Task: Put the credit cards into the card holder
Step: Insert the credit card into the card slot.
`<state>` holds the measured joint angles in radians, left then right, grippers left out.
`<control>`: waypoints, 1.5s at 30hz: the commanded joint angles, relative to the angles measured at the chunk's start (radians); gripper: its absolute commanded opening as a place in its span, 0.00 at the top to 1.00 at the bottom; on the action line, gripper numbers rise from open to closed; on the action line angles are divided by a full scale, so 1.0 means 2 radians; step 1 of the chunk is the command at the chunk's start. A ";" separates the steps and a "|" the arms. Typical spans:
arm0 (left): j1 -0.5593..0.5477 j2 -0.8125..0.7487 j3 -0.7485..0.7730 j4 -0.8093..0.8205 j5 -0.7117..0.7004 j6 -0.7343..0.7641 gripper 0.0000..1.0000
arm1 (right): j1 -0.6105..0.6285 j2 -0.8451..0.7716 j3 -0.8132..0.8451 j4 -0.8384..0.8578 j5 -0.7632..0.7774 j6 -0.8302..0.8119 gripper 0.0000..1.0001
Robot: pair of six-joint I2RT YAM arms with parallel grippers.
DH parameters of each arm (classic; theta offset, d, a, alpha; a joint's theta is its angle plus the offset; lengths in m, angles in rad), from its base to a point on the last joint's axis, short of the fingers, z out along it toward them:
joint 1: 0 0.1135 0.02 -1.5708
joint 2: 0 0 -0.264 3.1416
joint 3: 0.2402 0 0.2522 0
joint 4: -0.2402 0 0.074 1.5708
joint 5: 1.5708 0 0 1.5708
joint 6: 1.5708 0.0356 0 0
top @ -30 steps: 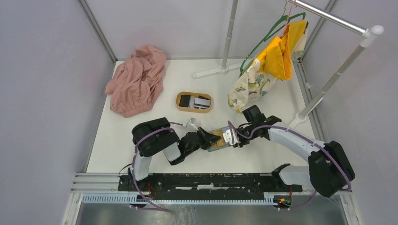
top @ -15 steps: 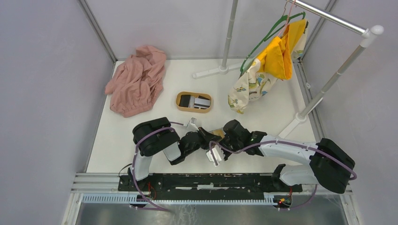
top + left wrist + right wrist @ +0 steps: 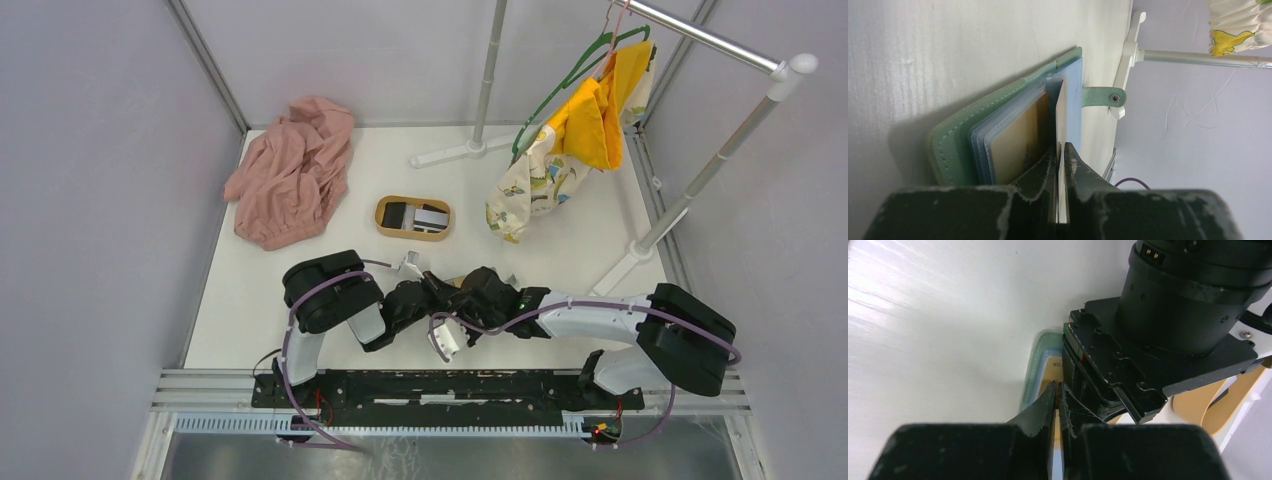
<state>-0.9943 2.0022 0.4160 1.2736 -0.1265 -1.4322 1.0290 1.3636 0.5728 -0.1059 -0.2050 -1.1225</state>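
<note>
Near the table (image 3: 240,300) edge, the left tool (image 3: 1062,146) pinches the card holder (image 3: 953,145) and the clenched right tool (image 3: 1057,386) crowds close, so they could bump.

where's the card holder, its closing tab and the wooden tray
card holder (image 3: 949,146): left wrist view, on its green outer cover
closing tab (image 3: 1096,96): left wrist view, on the green strap
wooden tray (image 3: 379,216): top external view, on its left rim
</note>
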 commanded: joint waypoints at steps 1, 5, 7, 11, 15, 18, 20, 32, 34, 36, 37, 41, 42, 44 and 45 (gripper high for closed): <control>0.002 0.009 0.006 -0.002 0.004 -0.010 0.85 | 0.005 0.010 0.003 0.028 0.049 0.007 0.90; 0.004 0.008 0.007 -0.003 0.007 -0.008 0.84 | 0.004 0.012 0.003 0.027 0.067 0.010 0.90; 0.006 0.006 0.007 -0.004 0.009 -0.007 0.84 | 0.004 0.012 0.003 0.024 0.071 0.011 0.90; 0.008 0.002 0.006 -0.008 0.011 -0.005 0.83 | -0.002 0.009 0.003 0.016 0.076 0.013 0.90; 0.010 -0.002 0.007 -0.013 0.013 -0.003 0.80 | -0.015 0.003 0.002 0.010 0.072 0.017 0.91; 0.011 -0.003 0.009 -0.016 0.017 0.000 0.79 | -0.029 0.000 0.001 0.000 0.065 0.017 0.91; 0.012 -0.003 0.010 -0.017 0.019 0.000 0.79 | -0.037 -0.003 0.001 -0.005 0.061 0.015 0.91; 0.022 -0.010 0.011 -0.017 0.032 0.011 0.78 | -0.092 -0.009 0.012 -0.029 0.016 0.034 0.88; 0.023 -0.015 0.012 -0.021 0.034 0.019 0.77 | -0.101 -0.014 0.017 -0.046 -0.029 0.035 0.83; 0.024 -0.027 0.013 -0.035 0.034 0.029 0.77 | -0.115 -0.022 0.025 -0.066 -0.088 0.036 0.78; 0.024 -0.034 0.013 -0.044 0.033 0.035 0.77 | -0.123 -0.027 0.030 -0.073 -0.110 0.038 0.75; 0.025 -0.074 0.014 -0.096 0.022 0.066 0.77 | -0.160 -0.047 0.040 -0.090 -0.169 0.048 0.69; 0.025 -0.085 0.015 -0.110 0.019 0.075 0.77 | -0.167 -0.051 0.040 -0.089 -0.173 0.051 0.69; 0.025 -0.107 0.019 -0.148 0.014 0.091 0.77 | -0.183 -0.055 0.040 -0.087 -0.176 0.057 0.69; 0.025 -0.115 0.022 -0.163 0.012 0.097 0.77 | -0.190 -0.055 0.040 -0.086 -0.177 0.063 0.69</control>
<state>-0.9493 1.8622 0.4328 1.0775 -0.0738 -1.3640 0.6945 1.2869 0.6117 -0.2687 -0.4614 -1.0397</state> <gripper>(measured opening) 0.229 0.309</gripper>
